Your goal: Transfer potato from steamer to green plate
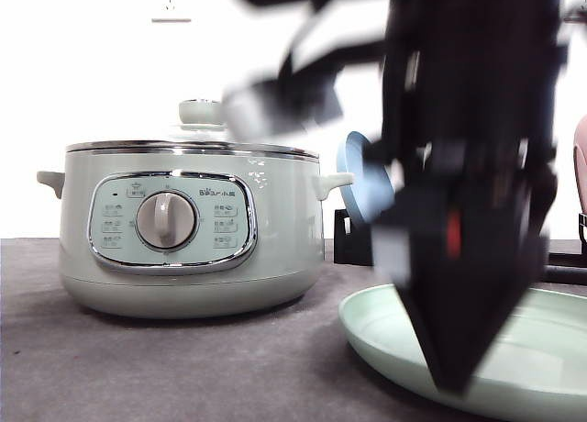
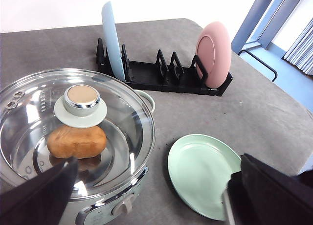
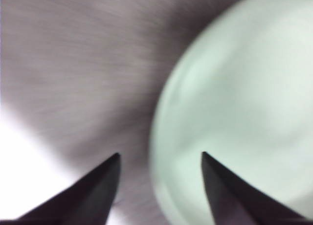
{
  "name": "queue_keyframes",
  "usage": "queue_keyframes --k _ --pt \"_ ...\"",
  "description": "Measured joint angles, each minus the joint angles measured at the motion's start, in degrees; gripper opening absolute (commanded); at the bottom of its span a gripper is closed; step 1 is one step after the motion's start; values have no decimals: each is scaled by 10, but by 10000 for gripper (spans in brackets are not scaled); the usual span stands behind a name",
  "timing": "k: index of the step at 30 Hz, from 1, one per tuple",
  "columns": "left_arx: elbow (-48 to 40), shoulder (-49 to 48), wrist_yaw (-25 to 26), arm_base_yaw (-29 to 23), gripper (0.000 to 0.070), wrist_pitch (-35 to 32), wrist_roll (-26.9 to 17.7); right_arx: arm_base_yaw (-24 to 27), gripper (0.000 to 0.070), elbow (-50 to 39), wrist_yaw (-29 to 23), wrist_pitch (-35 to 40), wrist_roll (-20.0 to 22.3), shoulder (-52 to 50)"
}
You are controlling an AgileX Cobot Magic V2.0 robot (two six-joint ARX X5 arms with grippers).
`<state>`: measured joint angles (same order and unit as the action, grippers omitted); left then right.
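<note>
Right gripper [image 3: 160, 159] hung blurred just over the near edge of the green plate [image 1: 550, 349], fingers spread, nothing held. Left gripper [image 2: 151, 195] was parted and empty above the steamer [image 1: 183, 229]. Potato [image 2: 77, 141] sat inside under the closed glass lid [image 2: 29, 122]; dish rack [image 2: 161, 76] behind.

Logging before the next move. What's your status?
Left gripper open above steamer. Right gripper open, empty, over green plate. Potato inside. Glass lid on, blocking.
</note>
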<state>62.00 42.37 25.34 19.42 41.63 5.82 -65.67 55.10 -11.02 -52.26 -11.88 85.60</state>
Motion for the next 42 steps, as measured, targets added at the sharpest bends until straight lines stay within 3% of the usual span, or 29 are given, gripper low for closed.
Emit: queue_keyframes --k 4,9,15,20,28,33,38,42 --pt "0 0 0 0 676 0 0 29 482 6 75 0 0 -64" --pt "0 0 0 0 676 0 0 89 485 7 130 24 0 -160" --pt "0 0 0 0 676 0 0 209 544 8 233 56 -4 -265" --pt "0 0 0 0 676 0 0 313 550 8 285 81 -2 -340" --pt "0 6 0 0 676 13 -5 402 604 8 284 77 9 -438" --pt "1 21 0 0 676 29 -9 413 696 8 265 45 8 -480" --pt "13 60 0 0 676 42 -13 414 700 8 256 2 5 -505" --pt "72 126 -6 0 672 97 -27 414 700 8 258 2 -2 -517"
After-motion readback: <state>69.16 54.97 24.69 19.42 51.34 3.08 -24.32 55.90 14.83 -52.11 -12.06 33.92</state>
